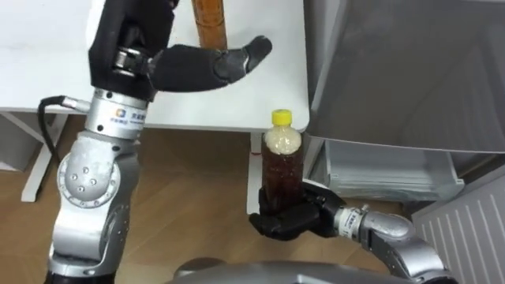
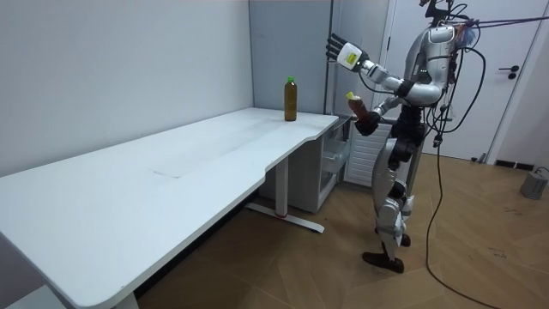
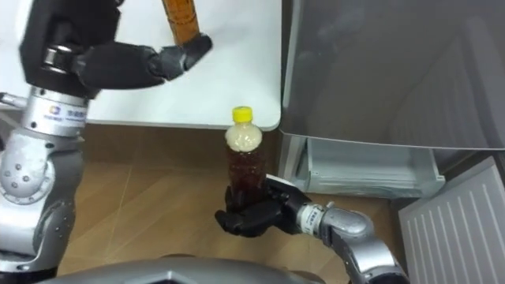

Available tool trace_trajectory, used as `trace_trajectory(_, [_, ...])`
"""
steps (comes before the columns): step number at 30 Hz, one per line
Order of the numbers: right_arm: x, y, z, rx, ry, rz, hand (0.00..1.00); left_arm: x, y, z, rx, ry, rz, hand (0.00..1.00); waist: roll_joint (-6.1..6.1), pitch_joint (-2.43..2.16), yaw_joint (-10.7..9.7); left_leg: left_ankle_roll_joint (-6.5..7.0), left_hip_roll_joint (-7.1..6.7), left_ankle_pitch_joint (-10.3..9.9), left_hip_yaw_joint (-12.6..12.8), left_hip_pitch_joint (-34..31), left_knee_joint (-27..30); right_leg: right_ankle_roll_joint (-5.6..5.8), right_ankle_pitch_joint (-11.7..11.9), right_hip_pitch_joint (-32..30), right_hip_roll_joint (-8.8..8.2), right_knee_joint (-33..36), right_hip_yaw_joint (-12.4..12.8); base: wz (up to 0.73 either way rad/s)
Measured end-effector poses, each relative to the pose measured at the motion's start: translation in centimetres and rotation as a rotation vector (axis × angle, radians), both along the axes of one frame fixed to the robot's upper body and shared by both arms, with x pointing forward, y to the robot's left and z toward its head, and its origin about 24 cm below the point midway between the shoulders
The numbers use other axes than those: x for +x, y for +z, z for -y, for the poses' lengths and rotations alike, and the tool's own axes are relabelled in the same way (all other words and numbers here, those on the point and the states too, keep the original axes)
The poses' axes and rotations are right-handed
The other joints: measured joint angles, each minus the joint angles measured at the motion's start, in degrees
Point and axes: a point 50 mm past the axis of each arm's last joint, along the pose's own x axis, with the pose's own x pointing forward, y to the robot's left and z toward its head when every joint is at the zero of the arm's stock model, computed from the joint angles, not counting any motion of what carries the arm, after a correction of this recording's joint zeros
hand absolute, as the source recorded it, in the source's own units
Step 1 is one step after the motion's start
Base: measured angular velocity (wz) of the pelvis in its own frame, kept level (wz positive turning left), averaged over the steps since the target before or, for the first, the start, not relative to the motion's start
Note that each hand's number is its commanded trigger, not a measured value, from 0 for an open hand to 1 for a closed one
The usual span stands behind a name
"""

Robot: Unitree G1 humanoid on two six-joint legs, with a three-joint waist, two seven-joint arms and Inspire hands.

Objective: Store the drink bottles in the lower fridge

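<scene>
Room view: white table [image 2: 171, 172] sweeps from 7 o'clock up to centre, big top w/ a curved cut-out on its front edge; white leg [image 2: 280, 190] under it at centre, flat foot [image 2: 292, 220] on the floor; wood-plank floor [image 2: 480, 257] across 4 to 6 o'clock; pale grey wall [image 2: 111, 69] at 10 o'clock, behind the table; white door [image 2: 515, 112] at 2 o'clock, dark handle [image 2: 512, 74] on it; small grey pail [image 2: 535, 183] at 3 o'clock, on the floor nr the door.
</scene>
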Motion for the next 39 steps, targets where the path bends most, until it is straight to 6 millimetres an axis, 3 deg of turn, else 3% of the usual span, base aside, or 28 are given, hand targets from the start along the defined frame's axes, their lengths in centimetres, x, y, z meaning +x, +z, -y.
trace_trajectory(11, [-0.8, -0.3, 1.6, -0.047, -0.059, -0.017, 1.00, -0.9, 1.9, -5.2, -0.067, 0.416, 0.139, 0.00, 0.21, -0.11, 2.82, -0.08, -0.21, 0.11, -0.68, 1.45, -0.68, 0.00, 0.00, 1.59, 0.06, -0.97, -0.55, 0.02])
trace_trajectory(17, [-1.4, -0.5, 1.8, -0.049, -0.065, -0.033, 1.00, -0.8, 0.9, -6.4, -0.115, 0.545, 0.103, 0.00, 0.35, -0.19, 4.81, -0.08, -0.20, 0.12, -0.63, 2.12, -0.91, 0.00, 0.00, 2.02, 0.04, -0.98, -0.62, -0.01])
trace_trajectory(23, [-1.6, -0.7, 1.9, -0.073, -0.092, -0.039, 1.00, -0.9, -0.5, -8.0, -0.177, 0.670, 0.041, 0.00, 0.94, -0.65, 5.76, -0.09, -0.23, 0.55, -0.32, 2.45, -1.82, 0.00, 0.00, 1.78, -0.03, -0.98, -0.22, -0.01])
trace_trajectory(29, [-1.5, -0.8, 2.1, -0.104, -0.128, -0.042, 1.00, -1.1, -3.7, -9.8, -0.274, 0.787, -0.101, 0.00, 0.74, -0.96, 5.85, -0.26, -0.24, 1.20, 0.01, 3.21, -2.80, 0.01, -0.03, 1.80, -0.04, -1.04, -0.07, -0.01])
trace_trajectory(35, [-1.8, -1.2, 2.2, -0.126, -0.145, -0.095, 1.00, -1.7, -9.5, -11.6, -0.403, 0.878, -0.395, 0.00, -0.51, -0.90, 5.80, -0.25, -0.40, 1.20, -0.34, 3.30, -2.76, 0.02, -0.04, 2.76, -0.01, -1.99, -0.14, 0.01])
trace_trajectory(39, [-1.6, -1.2, 2.2, -0.130, -0.163, -0.103, 1.00, -3.5, -13.9, -12.2, -0.570, 0.926, -0.620, 0.00, -0.97, -0.87, 6.06, -0.25, -0.30, 1.17, 0.38, 3.21, -2.87, 0.02, -0.04, 2.35, 0.04, -2.11, 0.10, -0.02])
